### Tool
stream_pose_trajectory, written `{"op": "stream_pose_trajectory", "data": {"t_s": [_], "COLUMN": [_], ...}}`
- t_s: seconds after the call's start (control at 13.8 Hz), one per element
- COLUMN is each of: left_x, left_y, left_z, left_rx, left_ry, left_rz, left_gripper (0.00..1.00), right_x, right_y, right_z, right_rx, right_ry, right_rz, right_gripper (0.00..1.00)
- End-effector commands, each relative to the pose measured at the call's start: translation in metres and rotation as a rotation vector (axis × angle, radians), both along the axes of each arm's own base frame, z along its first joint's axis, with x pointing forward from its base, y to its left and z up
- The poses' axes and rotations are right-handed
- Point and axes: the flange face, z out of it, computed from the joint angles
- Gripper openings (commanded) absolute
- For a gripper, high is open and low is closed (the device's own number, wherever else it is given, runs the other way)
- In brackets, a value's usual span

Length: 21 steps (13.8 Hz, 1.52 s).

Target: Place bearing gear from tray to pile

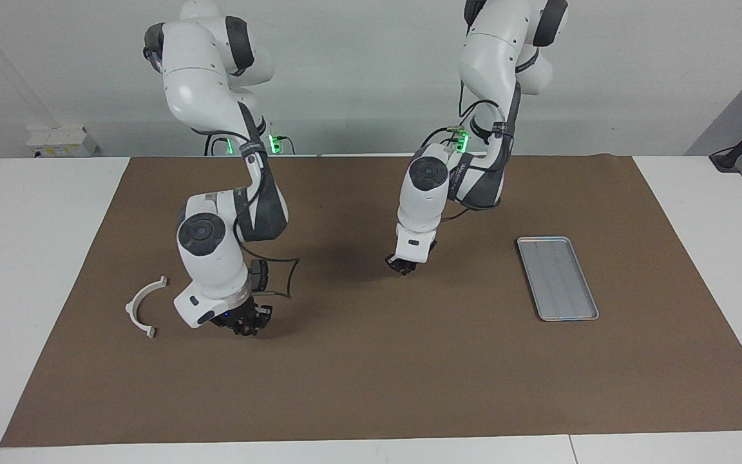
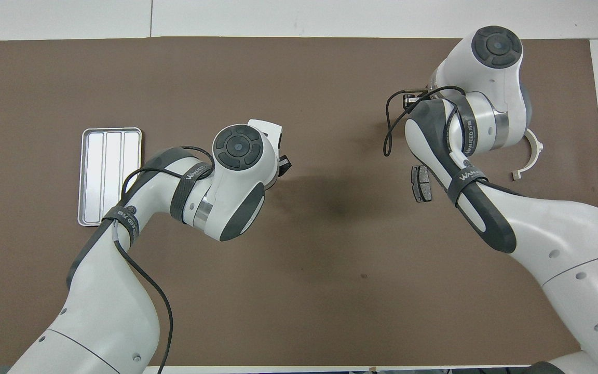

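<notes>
The silver ribbed tray (image 1: 558,278) lies toward the left arm's end of the table with nothing in it; it also shows in the overhead view (image 2: 109,176). The pile is toward the right arm's end: a white half-ring bracket (image 1: 144,306) (image 2: 530,158) and one dark grey brake pad (image 2: 421,183). That pad shows beside the right arm in the facing view. No bearing gear shows in either view. My right gripper (image 1: 245,322) (image 2: 412,98) is low over the mat beside the bracket. My left gripper (image 1: 403,265) (image 2: 283,165) hangs over the middle of the mat, between tray and pile.
A brown mat (image 1: 371,386) covers most of the white table. A loose black cable (image 1: 287,277) loops off the right arm's wrist.
</notes>
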Motion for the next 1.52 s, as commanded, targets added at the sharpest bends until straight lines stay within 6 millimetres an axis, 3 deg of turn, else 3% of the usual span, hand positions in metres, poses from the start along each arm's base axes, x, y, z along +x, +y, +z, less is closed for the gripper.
{"op": "stream_pose_trajectory", "data": {"t_s": [0.0,0.36,0.44,0.51,0.58,0.65,0.73,0.8,0.94,1.02,1.16,1.31,1.45], "left_x": [-0.015,-0.02,-0.018,-0.017,-0.014,-0.009,-0.001,0.006,0.018,0.022,0.026,0.027,0.02], "left_y": [-0.005,-0.004,-0.002,-0.003,0.001,0.003,0.01,0.023,0.075,0.108,0.184,0.248,0.316], "left_z": [-0.006,-0.014,-0.013,-0.012,-0.009,-0.002,0.008,0.021,0.08,0.109,0.149,0.179,0.21], "left_rx": [0.009,0.009,0.008,0.007,0.012,0.022,0.049,0.083,0.064,0.062,0.08,0.076,0.059], "left_ry": [-0.008,-0.009,-0.012,-0.014,-0.01,-0.002,0.011,0.009,-0.024,-0.026,0.024,0.037,0.032], "left_rz": [-0.004,-0.007,-0.002,-0.001,0.008,0.014,0.021,0.019,0.084,0.082,-0.015,-0.066,-0.105], "left_gripper": [0.0,0.03,0.22,0.55,0.95,1.0,1.0,1.0,1.0,1.0,1.0,1.0,1.0], "right_x": [-0.007,-0.008,-0.008,-0.009,-0.011,-0.011,-0.013,-0.014,-0.014,-0.015,-0.019,-0.034,-0.055], "right_y": [-0.019,-0.019,-0.019,-0.018,-0.018,-0.016,-0.015,-0.014,-0.008,-0.005,0.018,0.059,0.113], "right_z": [-0.029,-0.031,-0.032,-0.033,-0.036,-0.037,-0.04,-0.039,-0.032,-0.027,-0.008,0.013,0.032], "right_rx": [0.002,0.004,0.004,0.005,0.006,0.007,0.008,0.006,0.001,-0.001,-0.001,0.001,0.01], "right_ry": [-0.028,-0.029,-0.028,-0.028,-0.022,-0.036,-0.034,-0.031,-0.026,-0.014,0.011,0.031,0.051], "right_rz": [0.035,0.034,0.034,0.03,0.023,0.027,0.028,0.03,0.039,0.036,-0.015,-0.105,-0.216], "right_gripper": [0.0,0.0,0.0,0.2,0.75,0.93,1.0,1.0,1.0,1.0,1.0,1.0,1.0]}}
